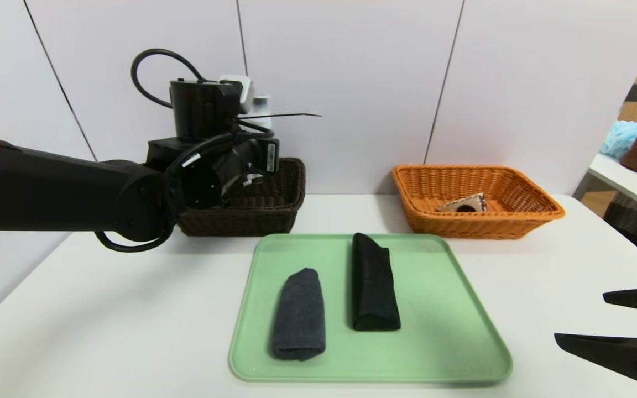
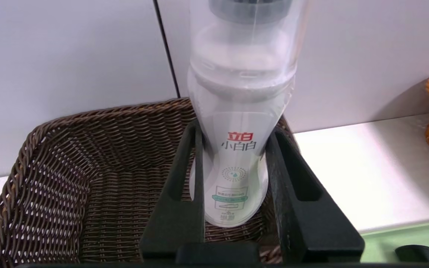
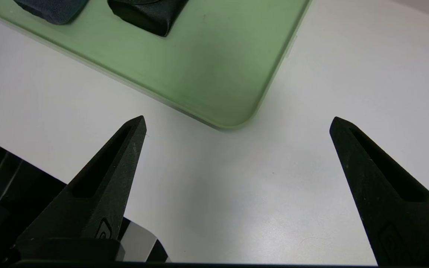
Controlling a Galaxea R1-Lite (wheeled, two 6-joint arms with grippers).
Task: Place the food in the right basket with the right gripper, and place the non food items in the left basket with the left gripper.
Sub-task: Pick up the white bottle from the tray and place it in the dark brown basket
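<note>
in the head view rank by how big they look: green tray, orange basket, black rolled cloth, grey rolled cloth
1. green tray
2. orange basket, though it sits farther back
3-4. black rolled cloth and grey rolled cloth: too alike to rank

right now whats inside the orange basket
One flat packet with a dark round mark lies on the floor of the orange basket. Its front wall hides the nearest strip of the floor, so anything lying there cannot be seen.

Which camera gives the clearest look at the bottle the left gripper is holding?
The left wrist view: the bottle fills the frame, label readable, clamped in the left gripper over the brown basket. In the head view the arm hides nearly all of it; only its top peeks out. The right wrist view misses it.
</note>
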